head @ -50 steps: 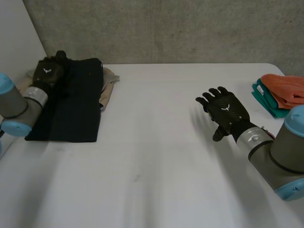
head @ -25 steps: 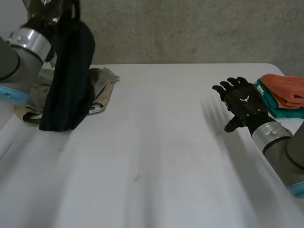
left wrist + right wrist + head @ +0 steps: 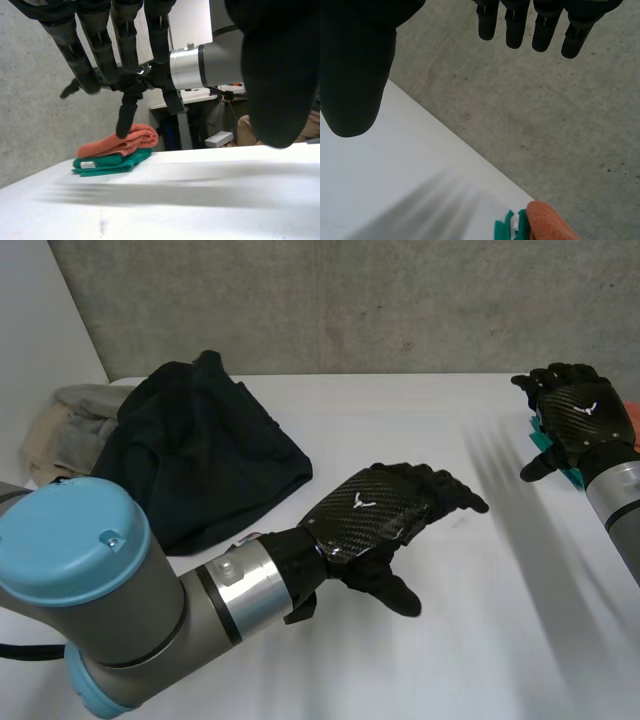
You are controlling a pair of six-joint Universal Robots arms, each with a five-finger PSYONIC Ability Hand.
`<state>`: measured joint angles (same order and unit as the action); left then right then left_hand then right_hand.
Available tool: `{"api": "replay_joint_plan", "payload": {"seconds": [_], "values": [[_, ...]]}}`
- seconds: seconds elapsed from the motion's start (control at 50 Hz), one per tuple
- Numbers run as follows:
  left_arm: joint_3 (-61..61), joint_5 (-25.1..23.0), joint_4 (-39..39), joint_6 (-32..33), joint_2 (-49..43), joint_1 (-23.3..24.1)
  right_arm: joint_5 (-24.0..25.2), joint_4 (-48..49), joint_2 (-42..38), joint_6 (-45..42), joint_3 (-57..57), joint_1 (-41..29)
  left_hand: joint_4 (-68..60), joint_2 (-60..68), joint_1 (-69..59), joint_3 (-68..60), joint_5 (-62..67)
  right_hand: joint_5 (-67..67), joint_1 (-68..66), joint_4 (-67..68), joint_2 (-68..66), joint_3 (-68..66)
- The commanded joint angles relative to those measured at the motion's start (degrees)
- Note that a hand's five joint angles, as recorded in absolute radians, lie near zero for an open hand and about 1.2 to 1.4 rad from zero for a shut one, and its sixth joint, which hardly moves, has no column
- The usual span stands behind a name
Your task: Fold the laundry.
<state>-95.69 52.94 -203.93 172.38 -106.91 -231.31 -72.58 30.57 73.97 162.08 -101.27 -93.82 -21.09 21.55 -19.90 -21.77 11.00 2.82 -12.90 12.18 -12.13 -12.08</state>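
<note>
A black garment (image 3: 200,465) lies crumpled on the white table (image 3: 330,660), at its back left. Over the middle of the table my left hand (image 3: 365,515) hovers open and empty, well to the right of the garment. In the left wrist view its fingers (image 3: 102,47) are straight with nothing between them and the thumb. My right hand (image 3: 580,415) is open at the far right, above a folded stack with an orange cloth (image 3: 120,142) on a teal cloth (image 3: 110,162). In the right wrist view its fingers (image 3: 540,25) are straight and hold nothing.
A beige and grey garment (image 3: 60,425) lies behind the black one at the table's left edge. A concrete wall (image 3: 350,300) backs the table. Beyond the table's right edge stand a desk leg (image 3: 182,132) and a small white box (image 3: 218,139).
My left hand lifted the black garment, let it drop in a heap, and swung empty to the table's middle. My right hand moved back and right, over the folded stack.
</note>
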Motion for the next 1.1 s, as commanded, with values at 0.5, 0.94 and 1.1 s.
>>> {"api": "replay_joint_plan", "payload": {"seconds": [0.5,0.94,1.1], "values": [[44.3,13.3,14.4,31.4,-38.4,-31.2,-1.2,-0.6,-9.1,-9.2,0.4,-3.0,11.1,-11.6,9.9,11.8,-11.0,-2.8,2.9,-2.2,2.1,2.1],[62.9,14.8,17.4,27.8,-51.1,-24.2,-2.1,-0.6,-9.9,-9.4,0.6,-2.8,-30.4,30.0,-31.6,-29.8,30.5,-2.8,2.9,-2.2,2.1,2.1],[61.3,17.5,19.0,28.0,-45.3,-23.7,-2.1,-0.9,-9.6,-9.4,0.7,-2.7,-58.9,58.4,-60.1,-58.2,59.0,-2.8,2.9,-2.2,2.1,2.1]]}}
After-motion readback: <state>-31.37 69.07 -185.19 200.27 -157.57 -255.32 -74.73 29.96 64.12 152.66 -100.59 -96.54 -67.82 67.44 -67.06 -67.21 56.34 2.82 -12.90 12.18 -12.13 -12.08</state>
